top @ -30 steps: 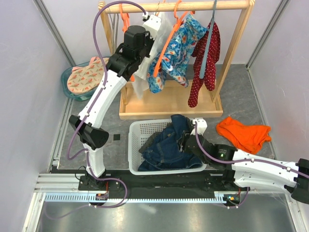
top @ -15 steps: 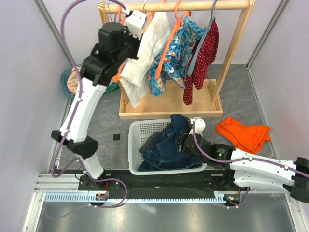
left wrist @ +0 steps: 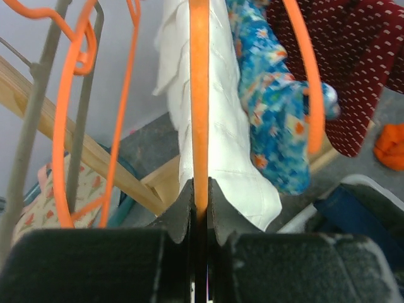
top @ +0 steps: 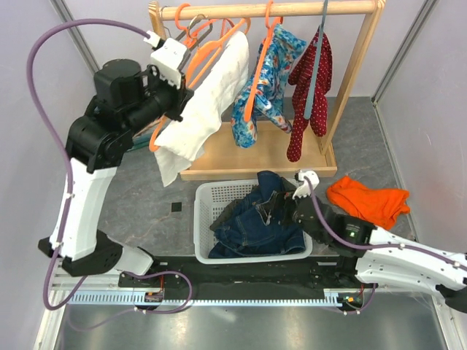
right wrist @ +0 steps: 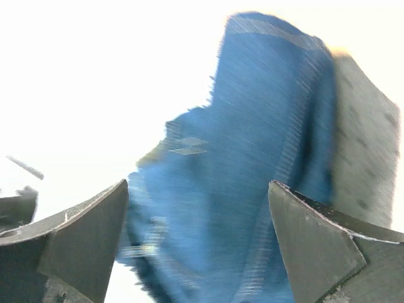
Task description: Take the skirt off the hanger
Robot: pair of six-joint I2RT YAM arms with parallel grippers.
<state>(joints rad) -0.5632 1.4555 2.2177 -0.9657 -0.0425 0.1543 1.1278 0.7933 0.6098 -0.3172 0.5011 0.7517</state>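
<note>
The dark denim garment (top: 255, 222) lies bunched in the white basket (top: 205, 211), with no hanger on it that I can see. My right gripper (top: 286, 210) is open just over its right side. In the right wrist view the blue denim (right wrist: 271, 158) fills the gap between the open fingers of the right gripper (right wrist: 197, 189). My left gripper (top: 182, 98) is shut on an orange hanger (left wrist: 199, 95) that carries a white garment (top: 208, 95), swung out left of the rack. In the left wrist view the left gripper (left wrist: 199, 202) pinches the hanger's bar.
The wooden rack (top: 292, 9) holds more orange hangers (top: 255, 73), a blue floral garment (top: 266, 80) and a red dotted garment (top: 310, 87) on a grey-blue hanger (top: 319, 51). An orange cloth (top: 368, 200) lies right of the basket. A teal bin (left wrist: 38, 196) stands at the left.
My left arm has swung up and far left, pulling the orange hanger and white garment with it. My right gripper has lifted slightly over the denim garment in the basket.
</note>
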